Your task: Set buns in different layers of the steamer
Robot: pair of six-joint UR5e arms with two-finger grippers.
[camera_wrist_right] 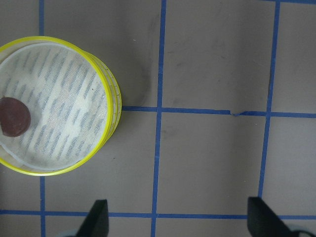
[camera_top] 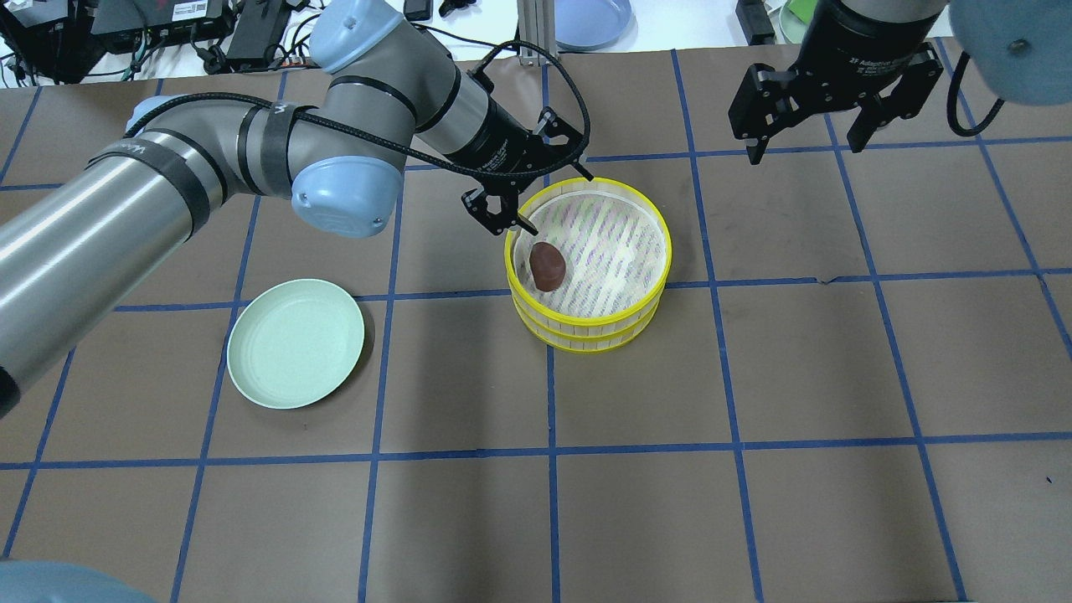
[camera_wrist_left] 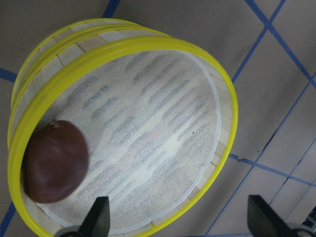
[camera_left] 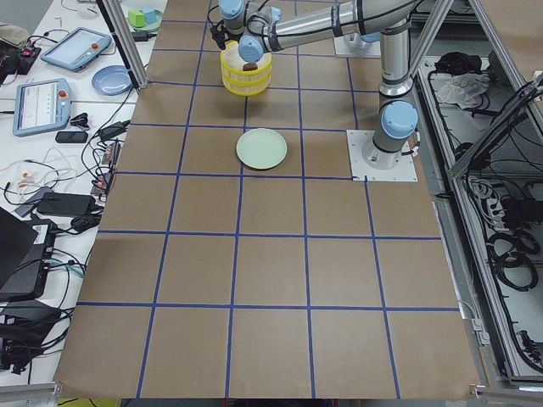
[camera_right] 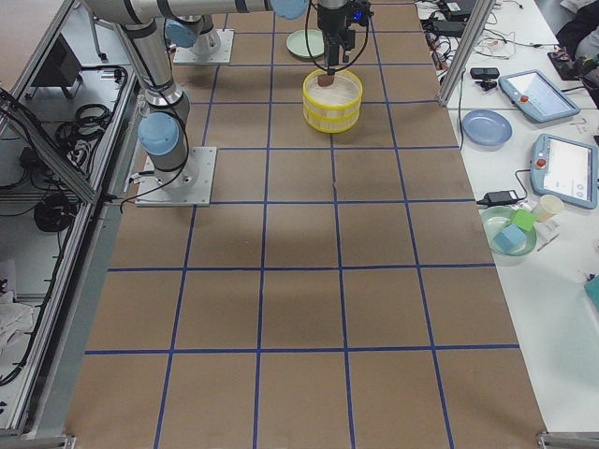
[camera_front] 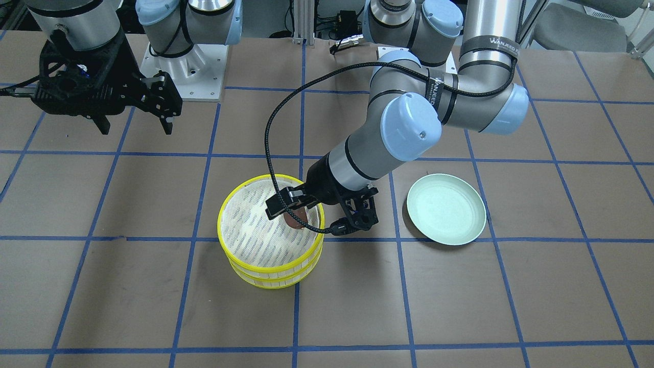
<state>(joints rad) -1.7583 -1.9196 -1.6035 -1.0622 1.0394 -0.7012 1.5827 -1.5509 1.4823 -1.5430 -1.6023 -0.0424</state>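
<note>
The two yellow-rimmed steamer layers are stacked; the top layer [camera_top: 662, 243] sits on the lower layer [camera_top: 586, 342]. The dark reddish-brown bun [camera_top: 547, 266] lies on the top layer's white slatted base, close to the rim on my left arm's side. It also shows in the left wrist view [camera_wrist_left: 54, 168] and the right wrist view [camera_wrist_right: 14, 116]. My left gripper [camera_top: 561, 203] is open just above that edge of the stack, touching nothing. My right gripper [camera_top: 806, 146] is open and empty, high over the far right of the table. The cream-white bun is hidden from every view.
An empty pale green plate [camera_top: 296, 343] lies on the table to the left of the stack, under my left forearm. Brown paper with blue tape lines covers the table. A side bench with tablets and bowls stands along one long side of the table.
</note>
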